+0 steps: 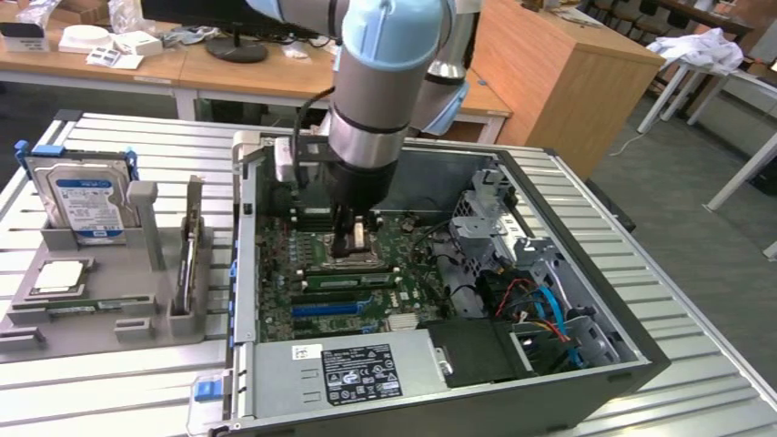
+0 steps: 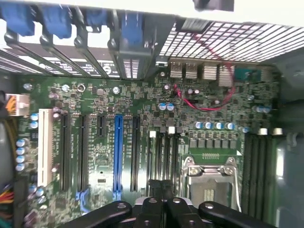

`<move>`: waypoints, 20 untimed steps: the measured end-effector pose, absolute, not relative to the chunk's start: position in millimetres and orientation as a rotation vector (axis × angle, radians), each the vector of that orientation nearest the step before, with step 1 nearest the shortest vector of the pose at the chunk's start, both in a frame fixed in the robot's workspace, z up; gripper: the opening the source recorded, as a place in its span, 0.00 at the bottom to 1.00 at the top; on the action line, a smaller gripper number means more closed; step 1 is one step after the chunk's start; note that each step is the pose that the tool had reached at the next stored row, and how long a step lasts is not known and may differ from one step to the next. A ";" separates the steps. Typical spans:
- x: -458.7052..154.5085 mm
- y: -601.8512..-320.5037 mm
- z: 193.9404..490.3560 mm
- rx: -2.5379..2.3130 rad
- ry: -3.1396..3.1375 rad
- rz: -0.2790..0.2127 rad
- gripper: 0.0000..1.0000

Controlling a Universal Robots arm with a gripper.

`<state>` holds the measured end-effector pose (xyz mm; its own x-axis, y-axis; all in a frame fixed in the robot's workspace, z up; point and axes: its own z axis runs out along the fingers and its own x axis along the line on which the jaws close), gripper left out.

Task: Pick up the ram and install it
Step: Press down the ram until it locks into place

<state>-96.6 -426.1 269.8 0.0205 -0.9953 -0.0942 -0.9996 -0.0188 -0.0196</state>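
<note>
My gripper point(image 1: 352, 244) hangs inside the open computer case, low over the motherboard point(image 1: 364, 300) by the CPU socket point(image 2: 209, 183). Its black fingers point(image 2: 153, 192) are pressed together, so the gripper point(image 2: 161, 186) is shut with nothing between them. A thin green stick that looks like the ram point(image 1: 83, 309) lies flat in the grey tray, far to the exterior view's left of the gripper. More green strips point(image 1: 346, 279) run across the board just in front of the gripper; I cannot tell whether they are seated sticks. Dark memory slots point(image 2: 164, 154) run beside the socket.
The grey tray point(image 1: 134, 323) also holds a silver hard drive with a blue label point(image 1: 85, 200) and a CPU chip point(image 1: 61, 273). A long blue slot point(image 2: 118, 152), a white slot point(image 2: 45, 147), the power supply point(image 1: 358, 373) and coloured cables point(image 1: 540, 305) crowd the case.
</note>
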 end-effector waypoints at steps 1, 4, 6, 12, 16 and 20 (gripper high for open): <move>-96.6 -426.1 274.4 -2.185 2.143 0.082 0.11; -96.6 -426.1 287.4 -2.185 2.143 0.082 0.11; -96.6 -426.1 295.7 -2.185 2.143 0.082 0.11; -96.6 -426.1 312.0 -2.185 2.143 0.082 0.11; -96.6 -426.1 322.9 -2.185 2.143 0.082 0.11; -96.6 -426.1 333.4 -2.185 2.143 0.082 0.11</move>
